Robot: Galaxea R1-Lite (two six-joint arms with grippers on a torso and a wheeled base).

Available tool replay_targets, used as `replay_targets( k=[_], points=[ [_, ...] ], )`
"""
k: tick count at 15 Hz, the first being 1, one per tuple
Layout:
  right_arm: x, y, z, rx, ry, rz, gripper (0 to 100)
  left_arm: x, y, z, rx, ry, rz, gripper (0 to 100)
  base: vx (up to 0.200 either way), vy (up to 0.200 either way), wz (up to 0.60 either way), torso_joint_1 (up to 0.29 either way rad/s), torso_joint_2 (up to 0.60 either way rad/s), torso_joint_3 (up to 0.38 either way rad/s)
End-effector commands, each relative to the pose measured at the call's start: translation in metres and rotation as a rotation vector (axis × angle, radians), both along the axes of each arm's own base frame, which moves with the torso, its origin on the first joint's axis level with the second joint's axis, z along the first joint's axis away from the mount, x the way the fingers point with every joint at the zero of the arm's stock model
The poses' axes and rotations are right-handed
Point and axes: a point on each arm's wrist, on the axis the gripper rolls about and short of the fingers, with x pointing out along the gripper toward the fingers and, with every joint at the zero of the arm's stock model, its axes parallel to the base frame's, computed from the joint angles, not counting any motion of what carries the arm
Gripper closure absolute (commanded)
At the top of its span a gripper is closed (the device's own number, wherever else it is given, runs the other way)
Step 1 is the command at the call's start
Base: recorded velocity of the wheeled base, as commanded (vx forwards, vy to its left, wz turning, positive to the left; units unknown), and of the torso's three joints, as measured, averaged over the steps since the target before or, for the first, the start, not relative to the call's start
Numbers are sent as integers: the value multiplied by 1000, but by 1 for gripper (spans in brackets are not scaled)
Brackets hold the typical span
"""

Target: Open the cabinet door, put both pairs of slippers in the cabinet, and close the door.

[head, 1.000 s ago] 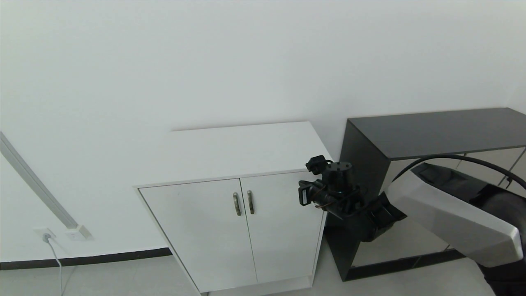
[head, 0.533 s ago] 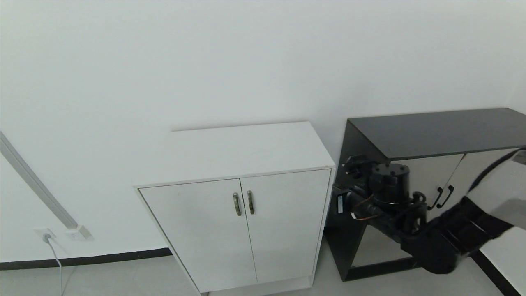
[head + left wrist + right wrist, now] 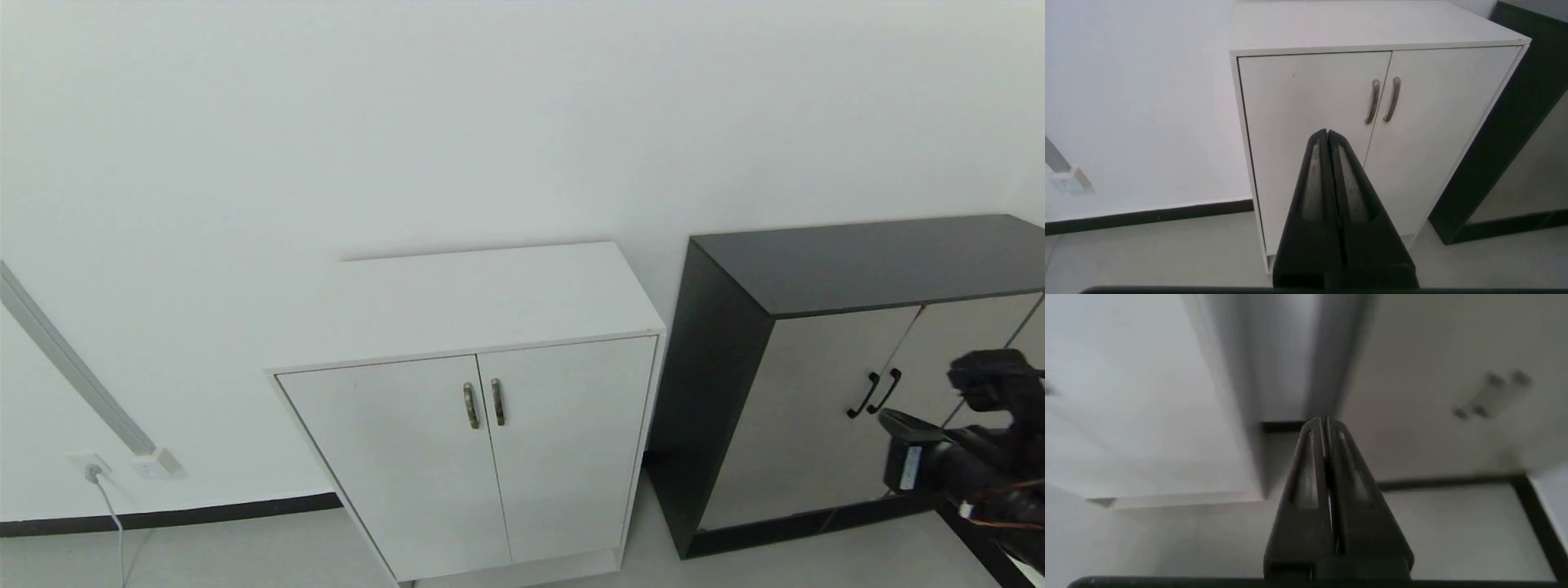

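Observation:
The white cabinet (image 3: 465,310) stands against the wall with both doors closed. Its two metal handles (image 3: 483,403) sit side by side at the middle seam. My right gripper (image 3: 898,457) hangs far off to the right, in front of the black cabinet's mirrored doors, well away from the white doors. In the right wrist view its fingers (image 3: 1327,429) are pressed together and hold nothing. My left gripper (image 3: 1328,137) is shut and empty too, pointing at the left door (image 3: 1306,122), some way short of the handles (image 3: 1384,100).
A black cabinet (image 3: 857,261) with mirrored doors and dark handles (image 3: 873,394) stands right beside the white one. On the left wall are a socket with a cable (image 3: 91,470) and a slanted grey conduit (image 3: 65,367). Bare grey floor (image 3: 245,555) lies in front.
My right arm swung from the white cabinet's right door across to the right and higher, ending before the black cabinet. The white doors stayed closed.

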Motion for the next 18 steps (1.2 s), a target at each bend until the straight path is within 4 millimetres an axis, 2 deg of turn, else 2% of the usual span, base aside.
replay_targets(
  k=[1, 3, 5, 6, 10, 15, 18],
  points=[
    [-40, -34, 2, 5, -51, -161, 100, 0, 0, 0, -1, 1, 0, 100, 0, 0, 0, 0, 0, 0],
    [-58, -44, 3, 11, -77, -212, 100, 0, 0, 0, -1, 1, 2, 100, 0, 0, 0, 0, 0, 0],
    [-72, -45, 4, 11, -74, -214, 100, 0, 0, 0, -1, 1, 2, 100, 0, 0, 0, 0, 0, 0],
    [-89, -44, 4, 17, -64, -157, 100, 0, 0, 0, -3, 1, 0, 100, 0, 0, 0, 0, 0, 0],
    [-121, -43, 3, 34, -45, -48, 100, 0, 0, 0, -1, 1, 2, 100, 0, 0, 0, 0, 0, 0],
    [-164, -44, -16, 48, -37, 14, 100, 0, 0, 0, -1, 1, 0, 100, 0, 0, 0, 0, 0, 0],
    [-182, -43, -27, 63, -43, 85, 100, 0, 0, 0, -1, 1, 0, 100, 0, 0, 0, 0, 0, 0]
  ],
)
